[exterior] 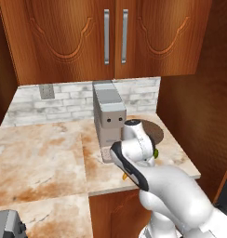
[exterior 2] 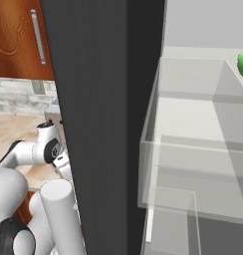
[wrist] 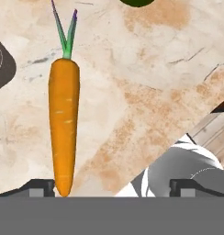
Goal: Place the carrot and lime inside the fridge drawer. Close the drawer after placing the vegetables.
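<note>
While my gripper (wrist: 112, 187) hangs over the counter (wrist: 146, 82) with jaws spread as wide as they go and nothing between them, the carrot (wrist: 64, 128) sits off to my left-finger side, not centred in the gap. Its blunt-tapered tip ends just beside my left fingertip (wrist: 40, 187); the body runs straight away from me along my viewing direction, so its long axis lies across the line between my fingers, which suits a pinch. As I judge it, the fix is a sideways shift toward that left finger until the root sits mid-gap, then descend.

Carrot itself: slim orange root, thickest at the far shoulder, narrowing toward me, faint pale flecks on the skin. Beyond the shoulder, two thin green leaf stalks with purplish ends fork away from me. It lies flat on the mottled beige stone, touching nothing else.

Farther out, past the leaves and slightly toward my right-finger side, a dark green round edge shows: probably the lime (wrist: 137, 2), well apart from the carrot and mostly cut off by the frame.

Fridge side: clear bins (exterior 2: 193, 164) in the right base view; I can't pick out the drawer from here.
</note>
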You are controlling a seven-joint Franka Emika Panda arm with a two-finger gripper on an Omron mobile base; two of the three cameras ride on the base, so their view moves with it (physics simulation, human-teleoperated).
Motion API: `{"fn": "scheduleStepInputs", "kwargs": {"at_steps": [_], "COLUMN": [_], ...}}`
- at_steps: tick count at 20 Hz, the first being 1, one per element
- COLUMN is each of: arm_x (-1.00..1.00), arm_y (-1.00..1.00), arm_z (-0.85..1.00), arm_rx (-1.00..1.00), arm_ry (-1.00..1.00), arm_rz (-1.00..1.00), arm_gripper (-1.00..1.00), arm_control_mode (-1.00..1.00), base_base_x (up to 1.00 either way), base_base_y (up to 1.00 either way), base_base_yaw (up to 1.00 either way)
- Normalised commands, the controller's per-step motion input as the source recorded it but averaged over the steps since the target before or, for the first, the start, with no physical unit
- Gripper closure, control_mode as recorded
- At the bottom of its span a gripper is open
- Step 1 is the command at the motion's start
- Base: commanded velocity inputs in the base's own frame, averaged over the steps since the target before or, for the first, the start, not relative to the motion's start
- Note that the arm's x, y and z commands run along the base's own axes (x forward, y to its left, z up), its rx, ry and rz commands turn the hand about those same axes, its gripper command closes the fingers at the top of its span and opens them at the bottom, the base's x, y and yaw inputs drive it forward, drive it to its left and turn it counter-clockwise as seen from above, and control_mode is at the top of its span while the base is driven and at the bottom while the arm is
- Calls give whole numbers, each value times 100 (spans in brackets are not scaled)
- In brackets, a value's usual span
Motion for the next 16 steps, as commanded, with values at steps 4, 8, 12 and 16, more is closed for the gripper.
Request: {"fn": "scheduleStepInputs", "kwargs": {"at_steps": [4,8,12,16], "arm_x": [0,0,6,7], "arm_y": [0,1,11,1], "arm_z": [-21,-17,-16,-26], "arm_rx": [1,3,1,0], "arm_ry": [-4,-14,-4,0], "arm_rz": [0,0,0,0], "arm_gripper": [-100,-100,-100,-100], "arm_control_mode": [-100,-100,-100,-100], "base_base_x": [0,0,0,0], "base_base_y": [0,0,0,0], "base_base_yaw": [0,0,0,0]}}
